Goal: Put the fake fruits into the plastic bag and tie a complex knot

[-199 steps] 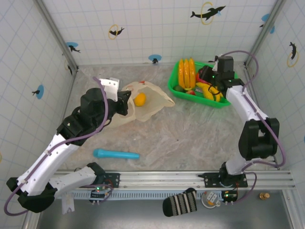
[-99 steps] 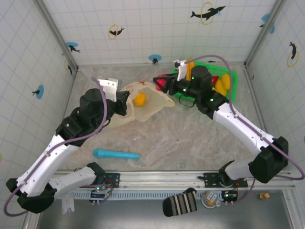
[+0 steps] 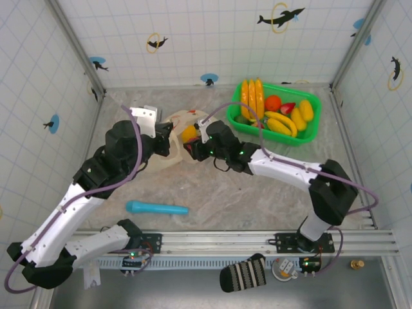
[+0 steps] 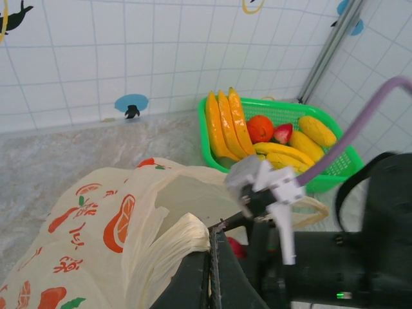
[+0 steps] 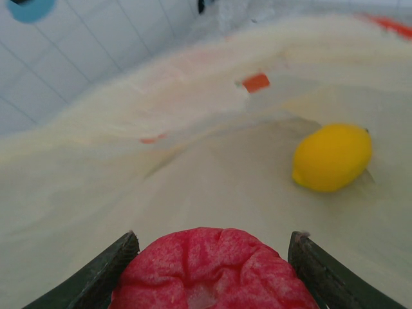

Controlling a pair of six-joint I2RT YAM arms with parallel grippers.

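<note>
The left hand point(image 4: 211, 257) was pressed shut on the bunched rim of the thin, limp plastic bag point(image 4: 96, 219), propping its mouth open with a lemon point(image 5: 331, 158) inside, while the right hand point(image 5: 212, 239) pinched a light, glossy, probably slippery red fruit point(image 5: 206, 277) across its middle at that mouth.

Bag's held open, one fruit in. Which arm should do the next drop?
Right. The right gripper holds a red fruit at the mouth of the plastic bag, with the yellow fruit lying inside beyond it. The left gripper is shut on the bag's rim, holding it open.
</note>
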